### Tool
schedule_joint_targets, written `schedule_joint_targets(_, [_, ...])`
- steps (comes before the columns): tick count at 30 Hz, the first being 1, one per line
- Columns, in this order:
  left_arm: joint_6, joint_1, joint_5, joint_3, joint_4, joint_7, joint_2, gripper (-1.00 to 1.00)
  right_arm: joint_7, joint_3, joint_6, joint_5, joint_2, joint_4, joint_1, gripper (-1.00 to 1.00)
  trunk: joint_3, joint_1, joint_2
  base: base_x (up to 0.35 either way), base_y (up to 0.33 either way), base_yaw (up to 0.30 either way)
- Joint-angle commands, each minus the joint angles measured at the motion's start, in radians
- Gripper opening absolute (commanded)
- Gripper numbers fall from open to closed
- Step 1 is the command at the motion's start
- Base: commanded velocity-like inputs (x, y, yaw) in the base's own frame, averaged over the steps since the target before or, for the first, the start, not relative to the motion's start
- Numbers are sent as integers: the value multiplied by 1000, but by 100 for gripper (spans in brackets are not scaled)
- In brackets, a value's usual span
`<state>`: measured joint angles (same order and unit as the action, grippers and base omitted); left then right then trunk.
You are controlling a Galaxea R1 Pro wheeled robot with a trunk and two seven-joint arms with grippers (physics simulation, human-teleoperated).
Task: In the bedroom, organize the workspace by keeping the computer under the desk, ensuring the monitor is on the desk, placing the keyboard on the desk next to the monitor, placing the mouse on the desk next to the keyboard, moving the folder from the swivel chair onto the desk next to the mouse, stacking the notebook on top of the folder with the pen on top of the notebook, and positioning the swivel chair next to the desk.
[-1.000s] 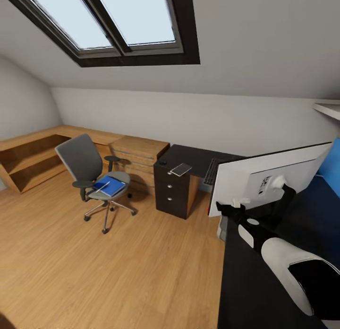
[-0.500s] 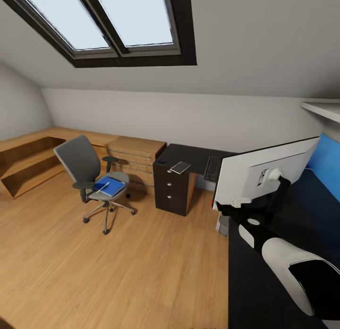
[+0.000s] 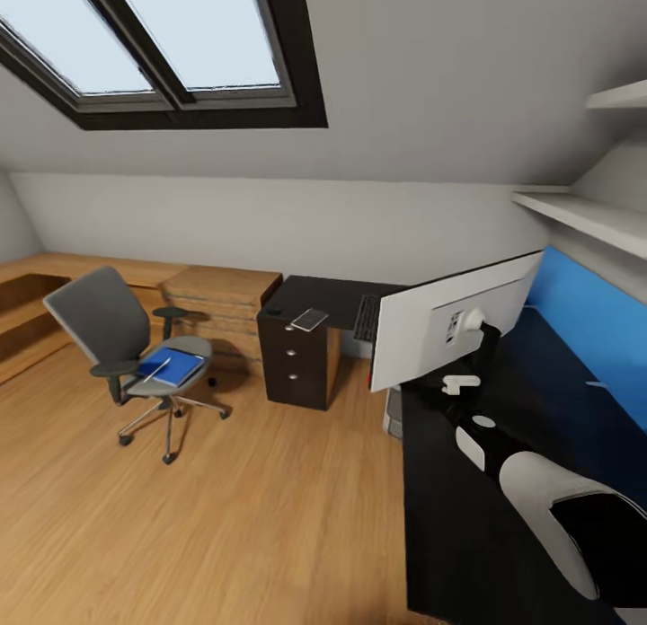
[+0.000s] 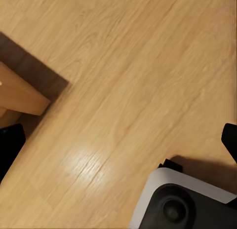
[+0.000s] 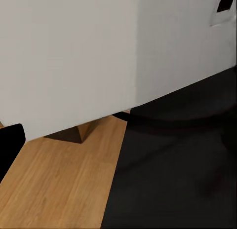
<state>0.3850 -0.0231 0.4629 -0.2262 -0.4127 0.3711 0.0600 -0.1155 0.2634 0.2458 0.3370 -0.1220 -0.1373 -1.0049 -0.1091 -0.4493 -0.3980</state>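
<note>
1. Glossy black, the desk (image 3: pixel 467 517) runs along the right side and turns left along the far wall, where its drawers (image 3: pixel 295 363) with silver knobs stand.
2. The monitor (image 3: pixel 449 329) stands on the desk with its silver-white back toward the camera; in the right wrist view that pale back (image 5: pixel 74 56) looms close above the black top.
3. The right gripper (image 3: pixel 460 384) sits just beside the monitor's lower edge; whether its claw is spread or closed, or grips anything, cannot be told.
4. The keyboard (image 3: pixel 366 317) lies on the far stretch of desk, with a small flat pale-edged object (image 3: pixel 310 320) to its left.
5. The swivel chair (image 3: pixel 135 356) stands on the wooden floor (image 3: pixel 225 517) at left, well apart from the desk.
6. On its seat lies the blue folder (image 3: pixel 171 368), a thin pen (image 3: pixel 155 368) resting across it.
7. The left wrist view shows wooden floor (image 4: pixel 128 91); the left claw's state cannot be told.
</note>
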Motion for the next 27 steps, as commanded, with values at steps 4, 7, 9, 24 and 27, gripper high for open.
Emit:
schedule_joint_targets(4, [2,0,7,-8,-2,8,3,100,-4,5,3,13,-3,1,-1,100,0,-1,-2,0,171,-283])
schedule_joint_targets(7, [2,0,7,-8,-2,8,5,100,-1,4,3,14,-4,2,-1,100,0,-1,-2,0,264,-288])
schedule_joint_targets(9, [2,0,7,-8,-2,8,5,100,1,3,3,15,-15,4,-1,100,0,-1,-2,0,303,-291])
schedule_joint_targets(24, [-4,0,8,-8,-2,6,14,100,6,-3,7,217,-82,48,-1,100,0,-1,-2,15,332,-94])
schedule_joint_targets(27, [-4,0,8,-8,-2,0,14,100,10,-4,8,222,-85,49,-1,100,0,-1,-2,174,287,-3])
